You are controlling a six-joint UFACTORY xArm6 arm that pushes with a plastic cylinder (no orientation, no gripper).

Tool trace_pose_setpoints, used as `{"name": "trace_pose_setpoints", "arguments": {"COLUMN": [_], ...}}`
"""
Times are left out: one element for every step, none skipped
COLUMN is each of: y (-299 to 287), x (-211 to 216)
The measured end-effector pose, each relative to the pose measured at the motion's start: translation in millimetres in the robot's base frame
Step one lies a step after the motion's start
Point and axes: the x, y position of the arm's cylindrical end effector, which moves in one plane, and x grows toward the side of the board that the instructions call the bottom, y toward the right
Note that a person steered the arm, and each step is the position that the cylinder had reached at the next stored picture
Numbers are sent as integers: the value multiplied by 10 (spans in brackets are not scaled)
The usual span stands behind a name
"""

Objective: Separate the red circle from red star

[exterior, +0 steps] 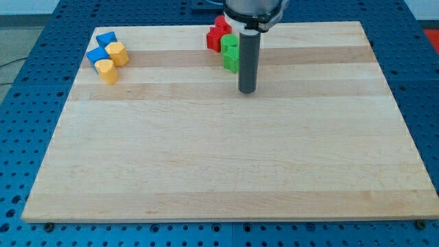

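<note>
Two red blocks sit together near the view's top centre. One red block (pixel 215 38) lies to the left; the other red block (pixel 222 24) is just above it and partly hidden. The upper one is the circle and the left one the star. Two green blocks (pixel 230 53) touch them on the lower right. My tip (pixel 247 90) rests on the board just right of and below the green blocks, well below the red pair.
Two blue blocks (pixel 101 46) and two yellow blocks (pixel 112 60) cluster at the view's top left. The wooden board (pixel 219 165) lies on a blue perforated table.
</note>
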Motion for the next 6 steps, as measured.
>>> {"name": "trace_pose_setpoints", "arguments": {"y": [334,497,460,339,-268,-710], "x": [-311,-987,-1778,-1933,-1933,-1831]}}
